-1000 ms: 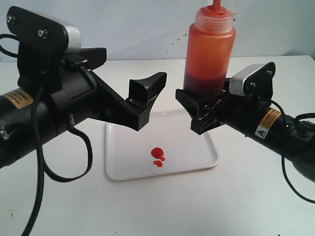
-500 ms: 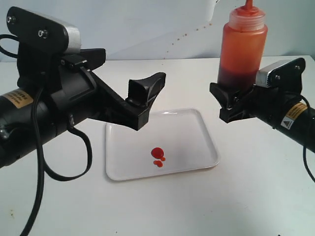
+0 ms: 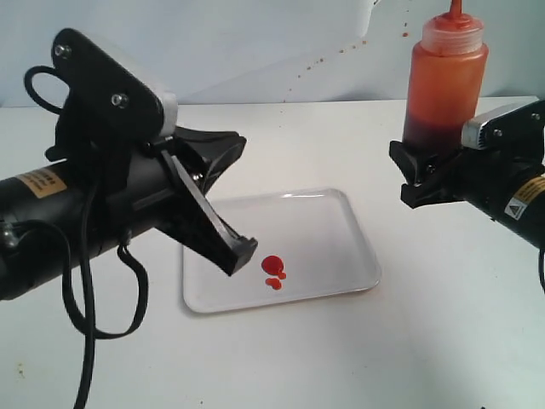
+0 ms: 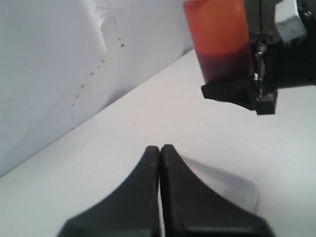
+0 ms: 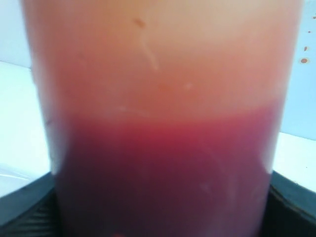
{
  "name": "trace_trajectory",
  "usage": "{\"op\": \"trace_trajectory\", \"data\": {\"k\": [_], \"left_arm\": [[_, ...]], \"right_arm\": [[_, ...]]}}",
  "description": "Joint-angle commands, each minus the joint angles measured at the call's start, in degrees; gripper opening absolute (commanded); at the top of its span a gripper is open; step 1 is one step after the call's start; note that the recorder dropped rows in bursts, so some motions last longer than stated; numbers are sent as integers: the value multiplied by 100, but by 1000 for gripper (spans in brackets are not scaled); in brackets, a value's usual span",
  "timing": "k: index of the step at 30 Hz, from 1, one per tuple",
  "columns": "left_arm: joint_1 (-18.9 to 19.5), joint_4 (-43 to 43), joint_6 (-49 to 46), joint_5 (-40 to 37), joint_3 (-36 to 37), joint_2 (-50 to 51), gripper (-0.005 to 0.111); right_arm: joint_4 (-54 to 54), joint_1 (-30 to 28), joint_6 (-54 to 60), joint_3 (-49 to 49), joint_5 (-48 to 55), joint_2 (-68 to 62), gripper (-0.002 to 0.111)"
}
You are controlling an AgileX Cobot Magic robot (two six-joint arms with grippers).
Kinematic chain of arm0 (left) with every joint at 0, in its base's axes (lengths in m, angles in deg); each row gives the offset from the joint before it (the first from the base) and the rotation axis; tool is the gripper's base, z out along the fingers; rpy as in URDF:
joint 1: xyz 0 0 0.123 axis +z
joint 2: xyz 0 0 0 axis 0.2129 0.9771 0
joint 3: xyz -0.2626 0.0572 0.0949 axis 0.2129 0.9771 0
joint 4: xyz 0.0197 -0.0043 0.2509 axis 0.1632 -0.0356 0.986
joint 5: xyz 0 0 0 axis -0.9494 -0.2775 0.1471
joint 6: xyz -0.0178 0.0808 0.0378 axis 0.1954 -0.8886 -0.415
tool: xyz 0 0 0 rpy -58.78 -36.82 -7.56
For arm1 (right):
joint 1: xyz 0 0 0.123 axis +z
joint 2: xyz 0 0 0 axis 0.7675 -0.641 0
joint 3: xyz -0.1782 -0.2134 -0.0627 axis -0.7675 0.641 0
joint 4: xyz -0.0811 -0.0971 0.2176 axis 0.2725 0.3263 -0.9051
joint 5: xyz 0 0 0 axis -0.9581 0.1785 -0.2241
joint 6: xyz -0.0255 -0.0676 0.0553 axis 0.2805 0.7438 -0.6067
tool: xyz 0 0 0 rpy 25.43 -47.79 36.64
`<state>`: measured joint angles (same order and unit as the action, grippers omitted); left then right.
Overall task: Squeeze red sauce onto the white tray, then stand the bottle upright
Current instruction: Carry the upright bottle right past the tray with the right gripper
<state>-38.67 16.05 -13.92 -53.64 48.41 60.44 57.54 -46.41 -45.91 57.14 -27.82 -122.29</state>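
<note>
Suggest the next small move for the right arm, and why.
Probably lower the bottle straight down onto the table to the right of the white tray, then open the right claw. The red sauce already sits on the tray, and the bottle is upright in the claw, apparently clear of the table.

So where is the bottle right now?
In the exterior view the bottle stands upright at the far right, gripped around its dark lower part by the right claw, to the right of the white tray and not over it.
</note>
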Motion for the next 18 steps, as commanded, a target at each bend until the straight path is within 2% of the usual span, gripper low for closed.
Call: {"op": "trace_trajectory", "data": {"k": [1, 3, 8, 14, 18], "left_arm": [[-32, -41, -186, -791, 32, -10, 1], [-32, -41, -214, -1238, 32, -10, 1], [-32, 257, -214, -2095, 32, -10, 1], [-32, 1511, -214, -2217, 32, -10, 1], [-32, 1677, -214, -2217, 32, -10, 1]], "right_arm": [[-354, -42, 275, -23, -897, -452, 0], [-569, -42, 414, -33, -1240, -783, 0], [-668, -51, 498, -449, -1240, -1591, 0], [-428, -51, 498, -1113, -1240, -2162, 0], [-402, -51, 502, -1567, -1240, -2389, 0]]}}
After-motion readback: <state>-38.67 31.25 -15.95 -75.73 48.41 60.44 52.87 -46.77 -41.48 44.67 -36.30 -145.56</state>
